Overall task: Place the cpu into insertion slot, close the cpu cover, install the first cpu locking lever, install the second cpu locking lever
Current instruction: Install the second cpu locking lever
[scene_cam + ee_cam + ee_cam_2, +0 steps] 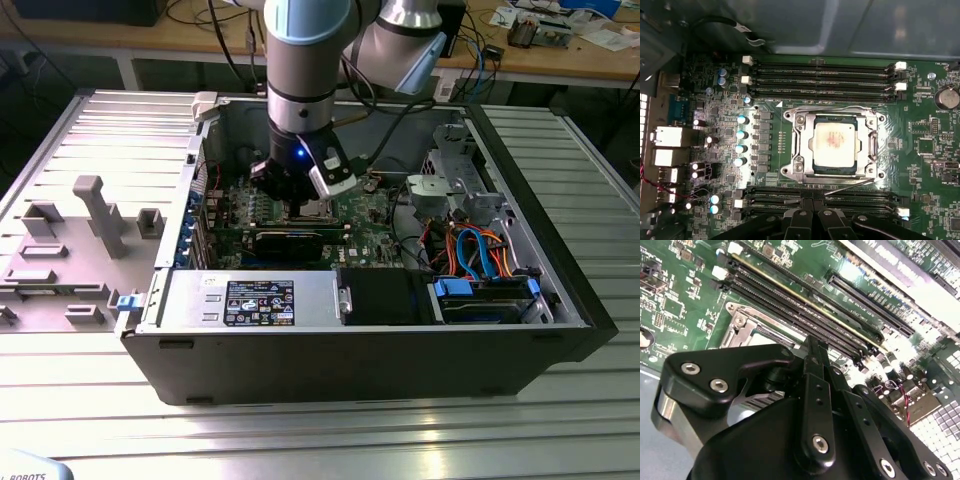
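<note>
In the first wrist view the cpu [835, 144], a pale silver square with a reddish smear, lies in the insertion slot [879, 173] on the green motherboard [935, 165]. The cpu cover [801, 145], a silver frame, lies flat around it. One thin wire lever [830, 108] runs along the slot's side toward the case wall. Another lever [850, 187] stands slightly askew on the side toward my gripper [813, 212]. The black fingers are shut with nothing between them, just off that edge. In the exterior view the gripper [300, 203] hangs low inside the open computer case.
Long black memory slots [822, 75] flank the socket on both sides. A black expansion card [290, 242], a power supply [255, 300] and a drive bay with orange and blue cables [480, 260] sit inside the case. A grey fixture plate [70, 250] lies at the exterior view's left.
</note>
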